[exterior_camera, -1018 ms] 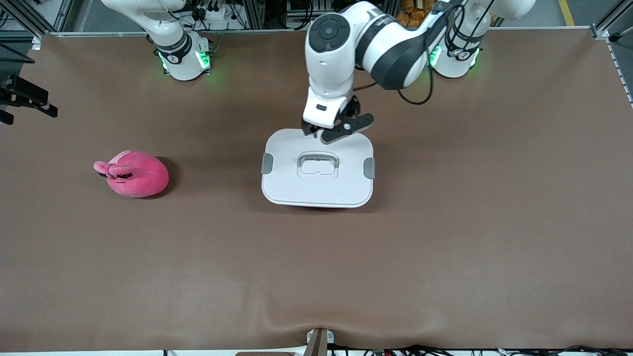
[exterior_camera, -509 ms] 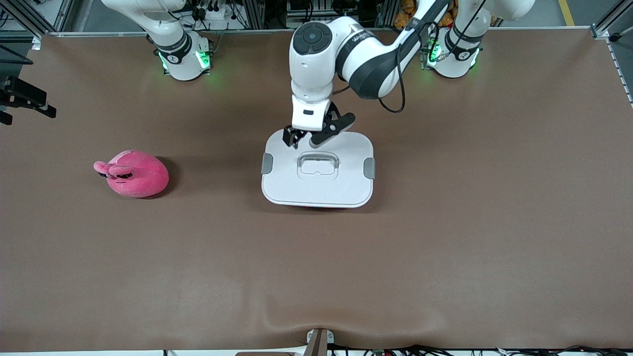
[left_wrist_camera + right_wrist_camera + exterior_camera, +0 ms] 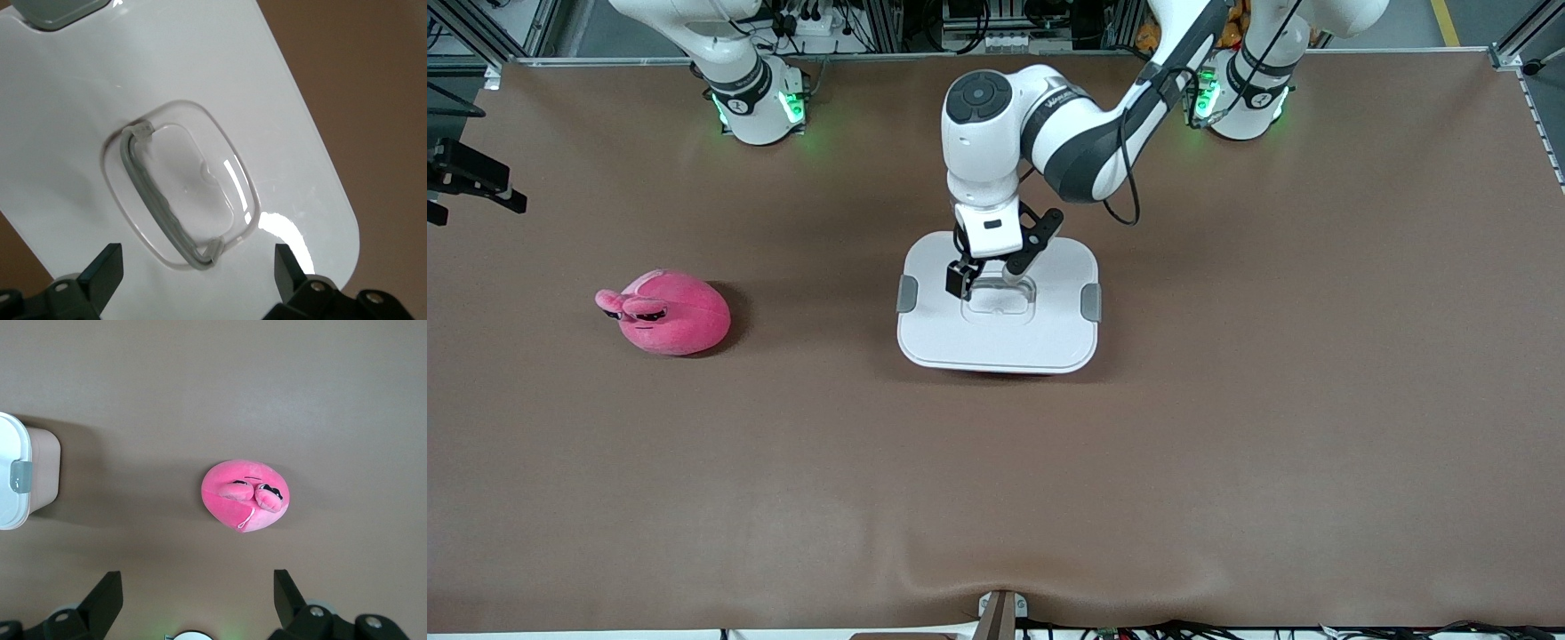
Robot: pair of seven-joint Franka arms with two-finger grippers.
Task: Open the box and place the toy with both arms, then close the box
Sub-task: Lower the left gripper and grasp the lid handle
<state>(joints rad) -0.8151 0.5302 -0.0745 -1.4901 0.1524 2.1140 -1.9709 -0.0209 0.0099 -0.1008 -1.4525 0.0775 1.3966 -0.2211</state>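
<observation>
Two claws, both spread wide and holding nothing. Your left claw (image 3: 985,274) hangs over the lid (image 3: 1049,333), its fingers straddling the grey handle (image 3: 162,203) in the recessed centre. Line the fingers up squarely across that bar before you come down — a skewed pinch would likely slip off, and the grey clips (image 3: 1090,302) at each end may resist the lift. Your right claw (image 3: 193,600) waits high over the toy (image 3: 665,312), which lies on the table (image 3: 1227,444) well apart from the box (image 3: 41,463), toward the right arm's end. With the lid on, you cannot tell what the box contains.
</observation>
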